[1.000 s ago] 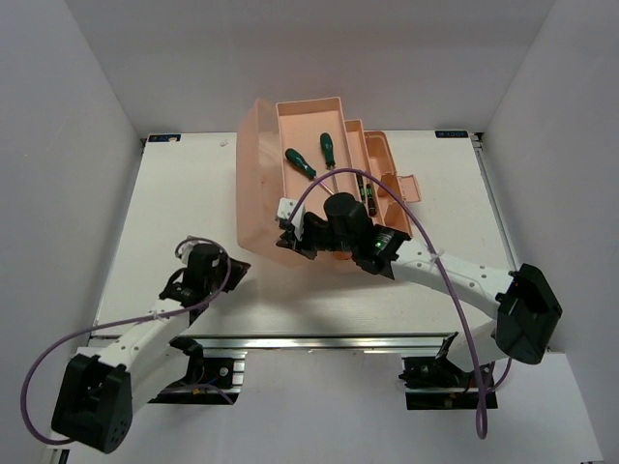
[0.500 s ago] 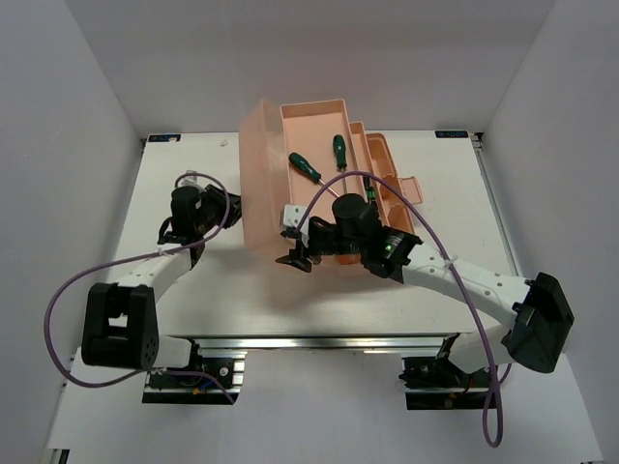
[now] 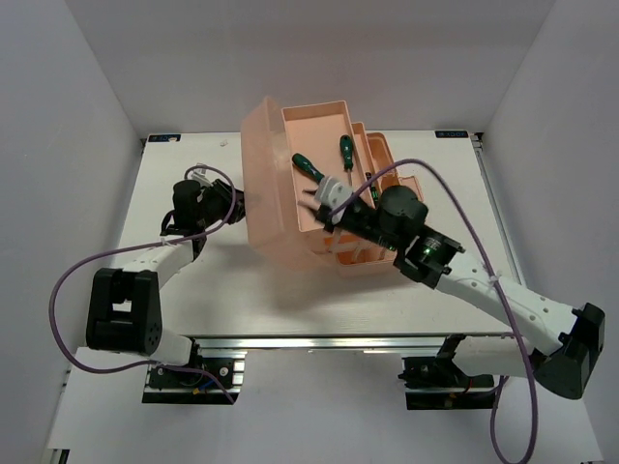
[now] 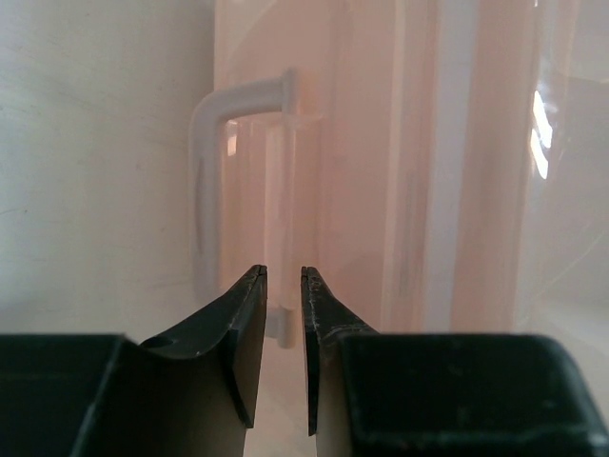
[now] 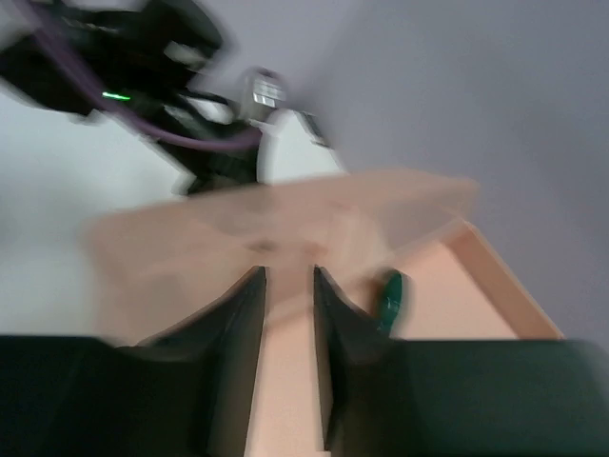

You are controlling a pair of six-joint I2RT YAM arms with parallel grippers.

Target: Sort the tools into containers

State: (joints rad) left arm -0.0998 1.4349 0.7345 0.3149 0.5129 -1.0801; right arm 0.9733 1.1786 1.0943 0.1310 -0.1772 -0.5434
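The salmon-pink toolbox [image 3: 290,242] stands open mid-table, its lid upright on the left. Two dark green screwdrivers [image 3: 308,166] [image 3: 345,152] lie in the top tray, and a slim black-green one [image 3: 370,189] lies in a lower tray. My right gripper [image 3: 321,201] hovers over the top tray. Its view is blurred, with the jaws a narrow gap apart and empty [image 5: 290,271] and a green handle [image 5: 388,297] beside them. My left gripper [image 3: 230,198] is at the lid's outer face. Its jaws are a narrow gap apart and empty [image 4: 284,271], just short of the white lid handle [image 4: 205,181].
The box's front latch flap [image 3: 411,186] sticks out on the right. White walls enclose the table [image 3: 164,261] on three sides. A purple cable [image 3: 426,174] loops above the right arm.
My left arm swung forward from the near left up to the lid. My right gripper rose from the box's front left and moved back over the top tray. The box shifted slightly.
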